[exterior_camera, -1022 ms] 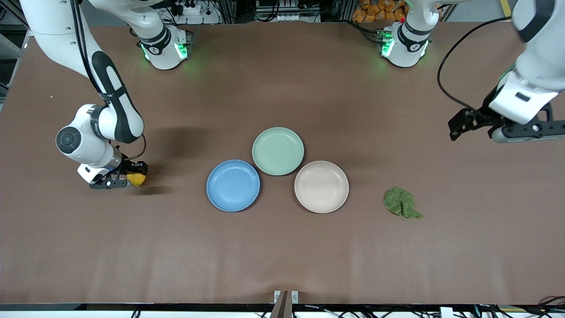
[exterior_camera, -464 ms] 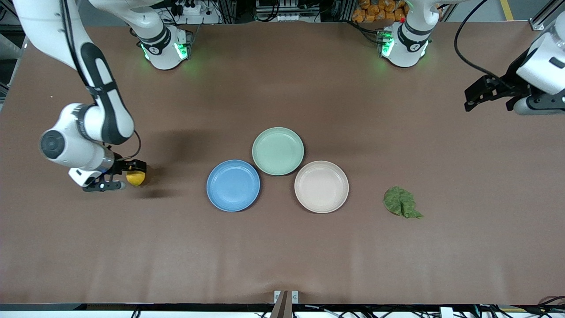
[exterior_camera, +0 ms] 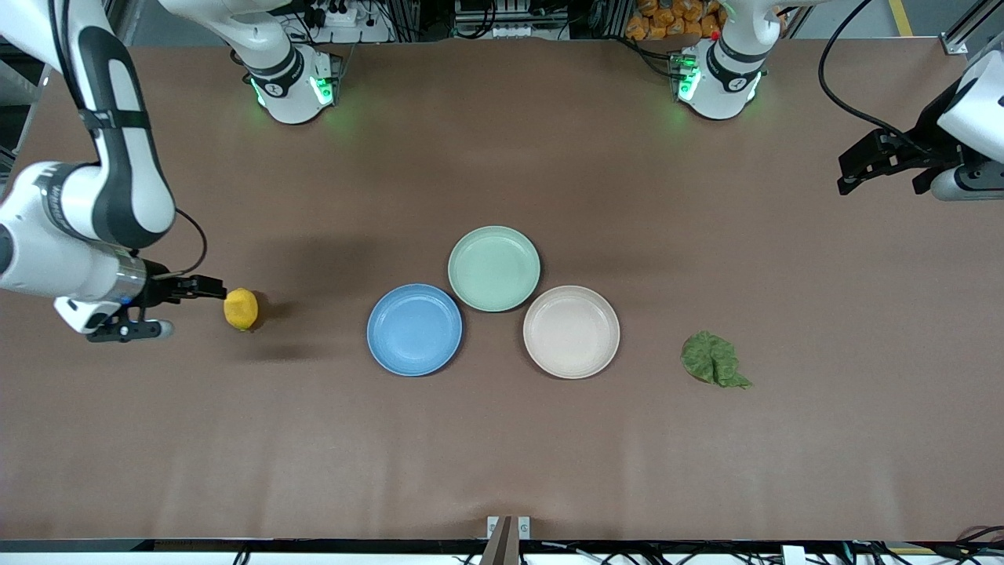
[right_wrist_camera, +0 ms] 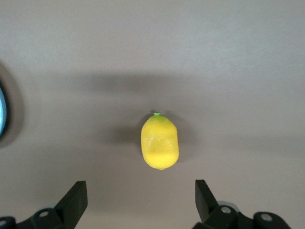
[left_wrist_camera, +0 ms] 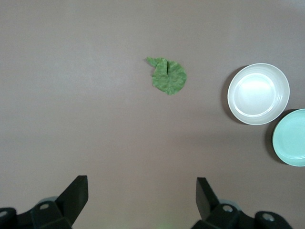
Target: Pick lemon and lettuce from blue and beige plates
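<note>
The lemon lies on the bare table toward the right arm's end; it also shows in the right wrist view. My right gripper is open and empty, well above the lemon. The lettuce lies on the table beside the beige plate; it also shows in the left wrist view. The blue plate and the beige plate hold nothing. My left gripper is open and empty, up over the table's left-arm end.
A mint-green plate sits between and slightly farther than the blue and beige plates, touching both. The two arm bases stand at the table's farthest edge. A small metal bracket sits at the nearest edge.
My right gripper let go of the lemon and rose well above it. My left arm rose and pulled away toward its end of the table.
</note>
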Controlling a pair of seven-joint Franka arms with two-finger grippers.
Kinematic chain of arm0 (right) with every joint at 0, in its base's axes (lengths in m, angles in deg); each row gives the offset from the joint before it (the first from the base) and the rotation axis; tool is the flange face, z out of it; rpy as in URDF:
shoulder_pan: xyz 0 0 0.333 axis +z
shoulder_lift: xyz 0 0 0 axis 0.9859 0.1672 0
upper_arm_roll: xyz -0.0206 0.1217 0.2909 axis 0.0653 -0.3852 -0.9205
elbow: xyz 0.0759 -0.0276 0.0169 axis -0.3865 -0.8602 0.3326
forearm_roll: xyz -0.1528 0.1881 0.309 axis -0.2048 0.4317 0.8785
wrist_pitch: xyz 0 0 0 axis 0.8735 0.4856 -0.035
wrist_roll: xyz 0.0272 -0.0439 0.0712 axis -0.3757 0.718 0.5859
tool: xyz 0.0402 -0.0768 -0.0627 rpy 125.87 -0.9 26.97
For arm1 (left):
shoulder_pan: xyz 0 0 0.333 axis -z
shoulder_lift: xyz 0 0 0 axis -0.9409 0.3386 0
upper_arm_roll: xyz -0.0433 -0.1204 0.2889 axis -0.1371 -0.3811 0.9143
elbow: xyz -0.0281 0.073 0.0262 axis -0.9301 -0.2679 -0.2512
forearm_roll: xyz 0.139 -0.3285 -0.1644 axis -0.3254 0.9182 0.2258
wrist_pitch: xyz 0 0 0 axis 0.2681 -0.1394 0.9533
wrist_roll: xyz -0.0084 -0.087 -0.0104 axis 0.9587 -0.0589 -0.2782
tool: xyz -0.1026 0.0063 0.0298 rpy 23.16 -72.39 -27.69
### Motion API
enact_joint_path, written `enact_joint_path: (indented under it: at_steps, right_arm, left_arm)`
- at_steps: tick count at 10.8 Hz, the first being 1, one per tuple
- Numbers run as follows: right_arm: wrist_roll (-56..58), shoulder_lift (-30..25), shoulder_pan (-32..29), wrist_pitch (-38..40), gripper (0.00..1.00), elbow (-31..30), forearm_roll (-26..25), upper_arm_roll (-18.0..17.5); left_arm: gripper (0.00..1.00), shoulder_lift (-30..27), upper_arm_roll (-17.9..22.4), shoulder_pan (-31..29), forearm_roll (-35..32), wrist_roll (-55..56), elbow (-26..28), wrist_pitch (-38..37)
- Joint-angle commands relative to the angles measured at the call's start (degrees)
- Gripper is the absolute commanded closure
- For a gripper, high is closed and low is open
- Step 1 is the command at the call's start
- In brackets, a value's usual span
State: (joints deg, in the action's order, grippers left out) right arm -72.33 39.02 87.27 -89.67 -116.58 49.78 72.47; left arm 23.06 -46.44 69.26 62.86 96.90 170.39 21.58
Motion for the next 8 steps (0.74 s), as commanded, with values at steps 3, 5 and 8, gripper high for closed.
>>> enact_joint_path:
  at_steps: [3,5,8]
  right_arm:
    - [-0.46,-6.95,-7.51,3.15,0.0,-0.47,-0.63,-5.26]
    - [-1.24,-10.29,-8.92,4.11,0.0,-0.38,-1.06,-6.39]
    - [-1.86,-13.64,-11.11,5.61,0.0,0.41,-7.8,-10.42]
  left_arm:
    - [0.0,0.74,-0.15,-0.9,0.75,-1.43,-2.65,-1.45]
    - [0.0,0.74,-0.15,-0.9,1.19,-1.34,-2.65,-1.45]
    - [0.0,0.74,-0.23,-0.9,1.19,-1.52,-2.65,-1.45]
